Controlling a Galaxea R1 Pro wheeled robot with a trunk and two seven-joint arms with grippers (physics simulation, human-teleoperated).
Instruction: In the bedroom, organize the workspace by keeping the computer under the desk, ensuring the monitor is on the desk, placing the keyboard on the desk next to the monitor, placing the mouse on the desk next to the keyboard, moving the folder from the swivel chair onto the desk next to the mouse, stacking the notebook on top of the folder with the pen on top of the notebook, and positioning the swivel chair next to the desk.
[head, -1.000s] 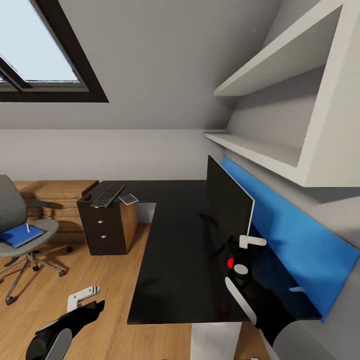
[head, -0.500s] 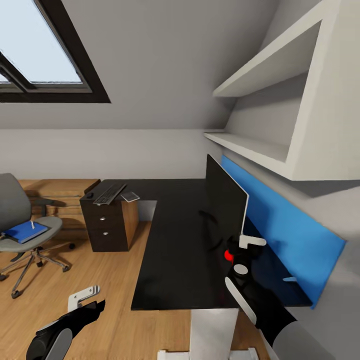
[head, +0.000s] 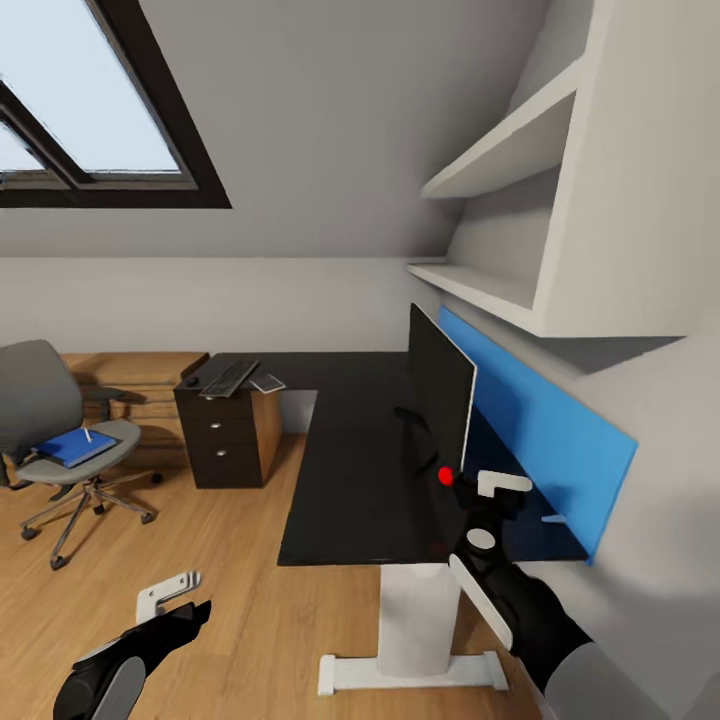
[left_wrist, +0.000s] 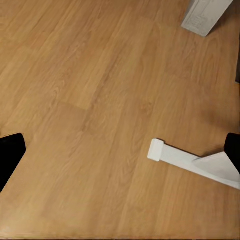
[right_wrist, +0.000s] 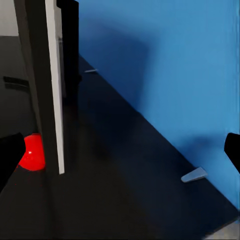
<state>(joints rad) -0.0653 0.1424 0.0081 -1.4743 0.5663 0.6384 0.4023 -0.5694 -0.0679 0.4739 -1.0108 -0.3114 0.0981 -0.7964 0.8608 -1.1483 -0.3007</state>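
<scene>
Meanwhile the monitor (head: 438, 400) is standing edge-on on the table (head: 350, 450), hiding its stand; the right fingers (head: 497, 485) are spreading open behind it, the left fingers (head: 165, 592) likewise, over the floor (head: 220, 560).

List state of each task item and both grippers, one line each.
monitor: upright on desk, edge-on to camera.
keyboard: flat on desk's far end.
folder: on swivel chair seat, off desk.
pen: on folder.
left gripper: open, over floor.
right gripper: open, empty, beside monitor's near edge.
</scene>
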